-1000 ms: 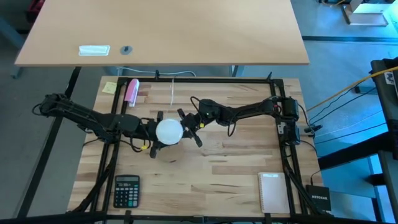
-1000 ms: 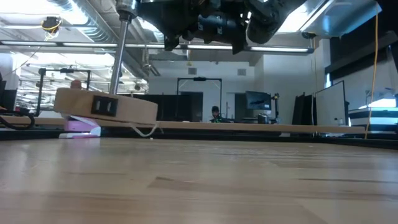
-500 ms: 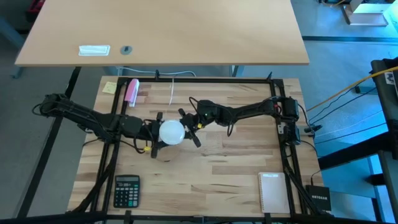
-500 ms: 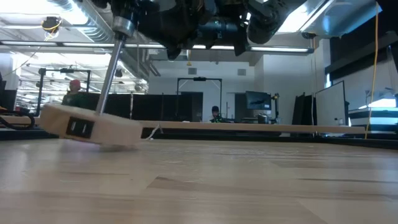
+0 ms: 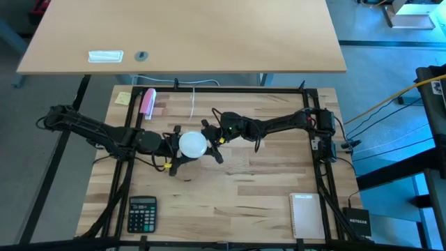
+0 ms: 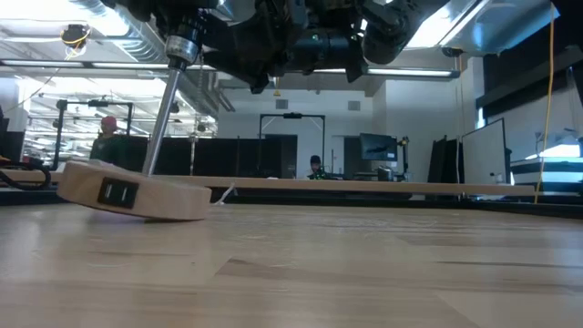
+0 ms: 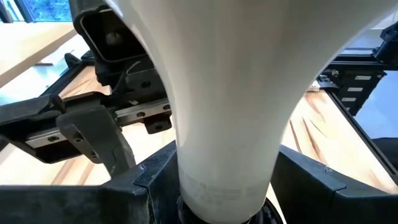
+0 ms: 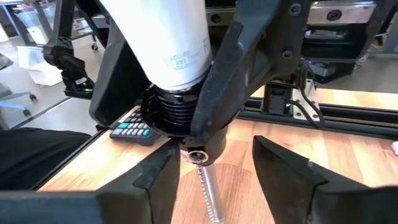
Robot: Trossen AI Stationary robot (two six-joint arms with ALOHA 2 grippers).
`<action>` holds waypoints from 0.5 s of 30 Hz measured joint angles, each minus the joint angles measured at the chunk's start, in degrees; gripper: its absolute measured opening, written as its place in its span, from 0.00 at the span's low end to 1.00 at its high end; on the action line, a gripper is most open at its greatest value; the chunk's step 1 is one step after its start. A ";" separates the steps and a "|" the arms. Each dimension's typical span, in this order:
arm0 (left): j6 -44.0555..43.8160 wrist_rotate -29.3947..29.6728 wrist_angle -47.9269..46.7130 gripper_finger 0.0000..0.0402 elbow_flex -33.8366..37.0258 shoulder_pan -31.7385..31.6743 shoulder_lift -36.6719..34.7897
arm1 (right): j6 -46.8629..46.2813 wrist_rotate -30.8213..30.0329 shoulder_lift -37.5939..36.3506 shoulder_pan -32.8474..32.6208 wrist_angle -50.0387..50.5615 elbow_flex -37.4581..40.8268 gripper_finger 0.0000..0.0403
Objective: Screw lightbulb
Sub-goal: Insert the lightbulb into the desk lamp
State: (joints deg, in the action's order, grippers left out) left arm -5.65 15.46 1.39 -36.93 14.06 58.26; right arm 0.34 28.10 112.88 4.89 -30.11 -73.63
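Left tool (image 5: 171, 148) gripping the socket below the lightbulb (image 5: 193, 144), axis upright, globe up; right tool (image 5: 211, 143) open

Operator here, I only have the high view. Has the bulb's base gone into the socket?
Observer: Yes. The right wrist view shows the lightbulb neck meeting the top of the black socket.
Operator: Is the lamp base sitting flat?
Observer: No. In the low view the wooden disc is tilted, with one edge off the table.
Operator: Is the right gripper clear of the bulb?
Observer: The right gripper has its fingers apart, not touching the bulb.
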 joint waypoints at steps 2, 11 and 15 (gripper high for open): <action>-0.17 -0.04 -0.08 0.53 0.06 -0.50 0.01 | -0.01 -0.65 0.00 0.00 -0.01 0.00 0.53; -1.12 -0.52 -0.28 0.53 0.11 -2.92 0.08 | -0.02 -1.05 0.00 0.07 0.12 0.02 0.61; -1.90 -0.42 -0.52 0.53 0.11 -3.60 0.09 | -0.07 -1.08 0.02 0.00 -0.07 0.02 0.62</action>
State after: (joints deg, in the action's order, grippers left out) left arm -7.56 15.05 0.86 -36.82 10.46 58.35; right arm 0.27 27.03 112.90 4.89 -30.17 -73.60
